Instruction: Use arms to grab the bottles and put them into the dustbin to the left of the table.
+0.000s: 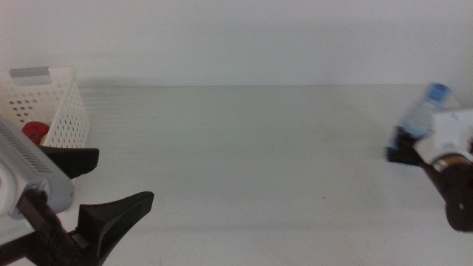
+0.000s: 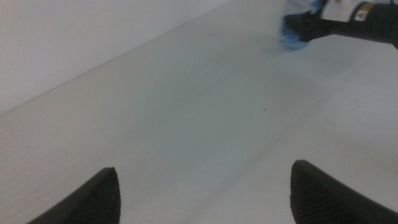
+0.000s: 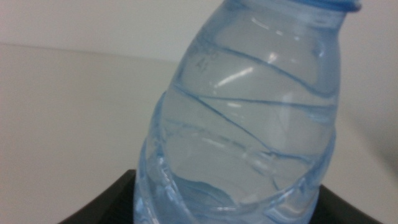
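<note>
At the right edge of the middle view my right gripper is shut on a small clear water bottle with a blue cap, which leans over and looks blurred. In the right wrist view the bottle fills the picture, with the dark jaws on either side of its lower body. My left gripper stands open and empty at the lower left, just in front of the white perforated dustbin. A red can lies inside the dustbin. The left wrist view shows the left gripper with jaws wide apart over bare table.
The white table stretches between the two arms, with a plain white wall behind it. The dustbin has a grey tab on its far rim. In the left wrist view the right arm and the bottle appear far off.
</note>
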